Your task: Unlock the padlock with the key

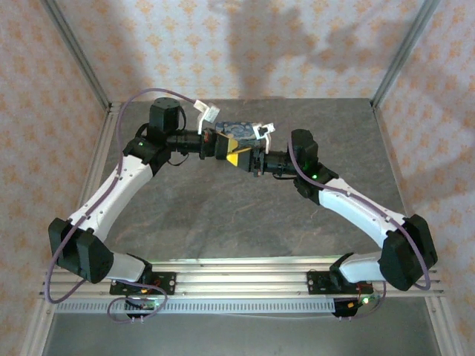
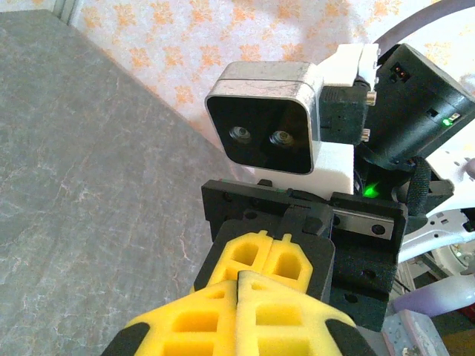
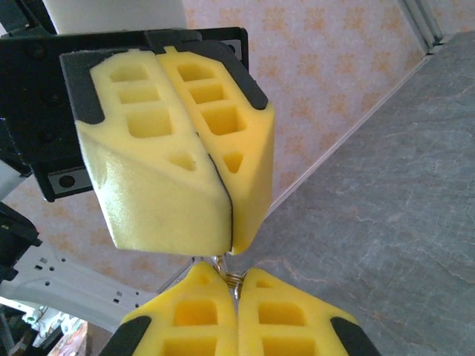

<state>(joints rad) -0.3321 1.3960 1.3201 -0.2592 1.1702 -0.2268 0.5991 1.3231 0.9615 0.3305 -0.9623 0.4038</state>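
Observation:
In the top view both arms meet tip to tip over the back middle of the table, left gripper [image 1: 230, 152] against right gripper [image 1: 245, 157]. In the right wrist view my right gripper [image 3: 236, 288] is shut on a thin silvery piece with a small coiled ring, which I take for the key [image 3: 232, 275]. Its upper end reaches the seam of the left gripper [image 3: 230, 248], whose yellow fingers are pressed together; I cannot tell whether it is clamped there. The padlock is hidden. In the left wrist view the left gripper [image 2: 241, 276] is shut, nose to nose with the right gripper [image 2: 275, 252].
A blue printed tin box [image 1: 239, 130] stands just behind the two grippers. The grey stone-pattern table [image 1: 223, 215] stretches bare toward the arm bases. Patterned walls with metal corner posts [image 1: 78, 52] close in the back and sides.

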